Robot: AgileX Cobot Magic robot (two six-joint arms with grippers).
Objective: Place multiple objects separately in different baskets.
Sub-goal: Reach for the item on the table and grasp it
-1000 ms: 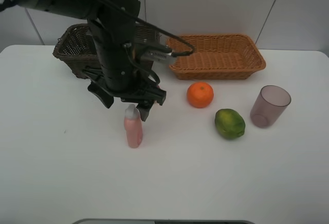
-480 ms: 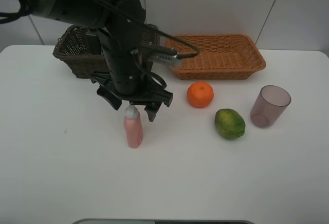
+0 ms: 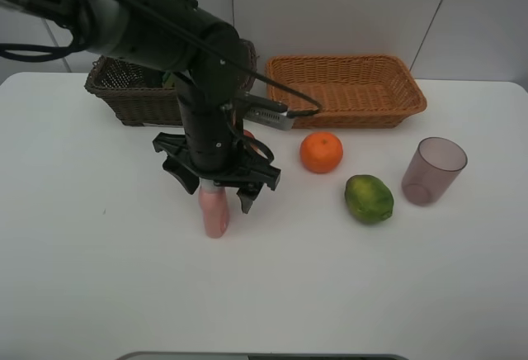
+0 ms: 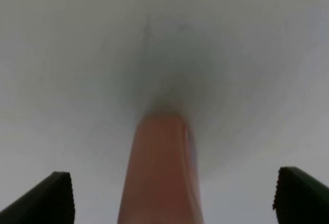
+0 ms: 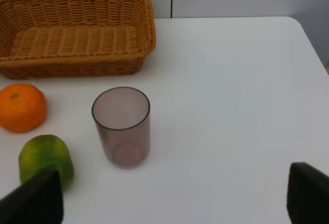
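Observation:
The pink bottle stands upright on the white table, its cap hidden under my left gripper. That gripper is open, with one finger on each side of the bottle and not touching it. My open right gripper hovers empty, short of the purple cup. The orange, green citrus fruit and cup sit in front of the tan basket. The dark brown basket stands at the back left, partly behind the left arm.
The right arm is not seen in the exterior view. The table's right edge lies beyond the cup. A grey wall rises behind the baskets.
My left gripper has come down and slightly forward over the pink bottle, so the white cap now sits hidden between its open fingers. Nothing else has moved.

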